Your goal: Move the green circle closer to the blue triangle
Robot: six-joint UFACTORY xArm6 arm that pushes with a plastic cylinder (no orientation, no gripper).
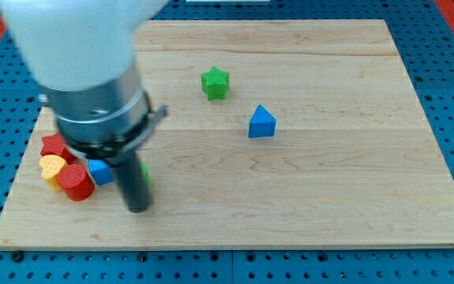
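Observation:
The blue triangle (262, 122) sits near the middle of the wooden board (329, 189). The green circle (146, 174) is mostly hidden behind my rod at the view's lower left; only a thin green edge shows. My tip (137, 208) rests on the board right at the green circle, just to its left and below. The arm's white and grey body covers the view's upper left.
A green star (215, 83) lies above and left of the blue triangle. A cluster sits at the board's left edge: a red block (53, 145), a yellow block (52, 168), a red cylinder (76, 181) and a small blue block (99, 171).

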